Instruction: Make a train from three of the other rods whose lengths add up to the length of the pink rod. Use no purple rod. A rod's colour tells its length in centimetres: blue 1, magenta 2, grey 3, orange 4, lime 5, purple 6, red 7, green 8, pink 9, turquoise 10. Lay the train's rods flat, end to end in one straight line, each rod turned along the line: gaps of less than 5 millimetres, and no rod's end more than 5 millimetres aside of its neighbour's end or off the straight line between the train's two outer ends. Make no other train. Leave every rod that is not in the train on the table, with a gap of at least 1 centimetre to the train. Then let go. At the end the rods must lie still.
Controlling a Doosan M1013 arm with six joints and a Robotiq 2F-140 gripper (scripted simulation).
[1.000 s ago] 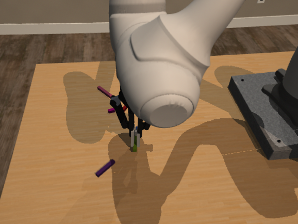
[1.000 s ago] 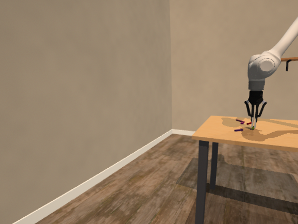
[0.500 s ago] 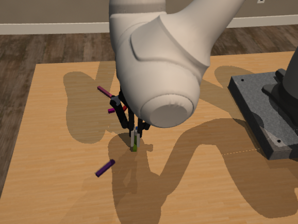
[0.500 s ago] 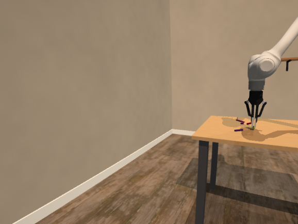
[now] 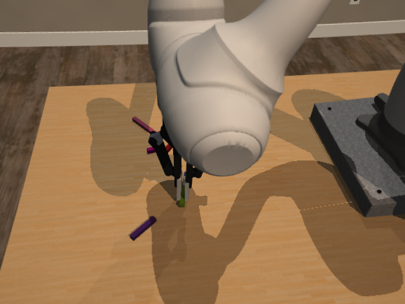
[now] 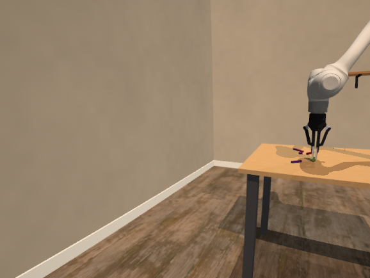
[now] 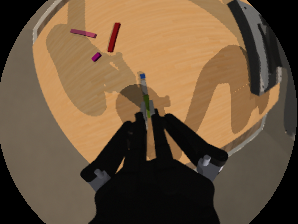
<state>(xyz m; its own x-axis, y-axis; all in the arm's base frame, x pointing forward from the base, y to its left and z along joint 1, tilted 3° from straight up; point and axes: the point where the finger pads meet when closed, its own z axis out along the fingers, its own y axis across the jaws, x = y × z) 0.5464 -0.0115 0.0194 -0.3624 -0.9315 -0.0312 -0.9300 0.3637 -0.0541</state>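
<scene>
My gripper [image 5: 182, 197] points straight down at the table and is shut on a lime rod [image 5: 181, 201], whose end shows below the fingertips. In the wrist view the lime rod [image 7: 145, 102] lies between the fingers, with a grey rod and then a small blue rod [image 7: 141, 76] just past its far end. A pink rod [image 5: 143, 125] lies to the back left; it also shows in the wrist view [image 7: 84, 32]. A red rod [image 7: 113, 36] and a short magenta rod [image 5: 150, 150] lie near it. A purple rod [image 5: 143, 228] lies to the front left.
The arm's grey base plate [image 5: 354, 154] stands at the right of the table. The arm's big white housing [image 5: 217, 87] hides part of the rods in the top view. The table's left edge [image 5: 21, 182] is near the purple rod.
</scene>
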